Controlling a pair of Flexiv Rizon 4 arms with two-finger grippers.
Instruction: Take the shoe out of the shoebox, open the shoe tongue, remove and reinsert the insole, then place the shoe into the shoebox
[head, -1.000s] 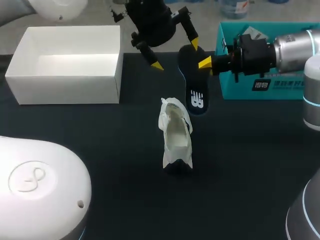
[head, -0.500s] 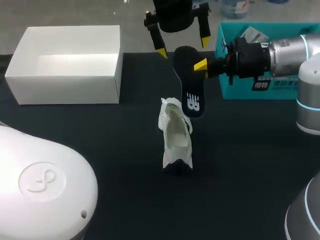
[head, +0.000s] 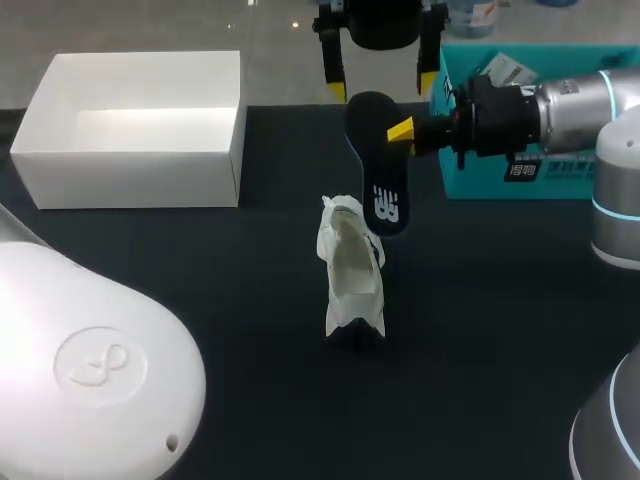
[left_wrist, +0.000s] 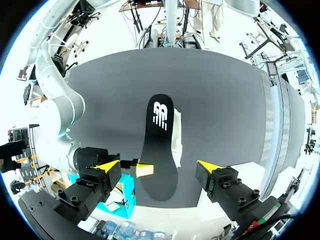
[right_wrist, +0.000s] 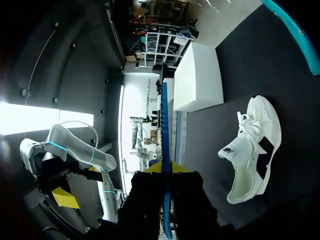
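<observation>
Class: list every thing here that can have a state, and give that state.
shoe: standing on the table, without its insole
insole: clamped in the right gripper
white shoebox: open, empty
left gripper: open, above the insole
right gripper: shut on the insole

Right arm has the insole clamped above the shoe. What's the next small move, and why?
Probably lower the right gripper and tip the logo end of the insole down into the opening of the shoe. That end hangs nearest the shoe, whose opening looks exposed from above. The left gripper is open well above the insole's other end, holding nothing.
</observation>
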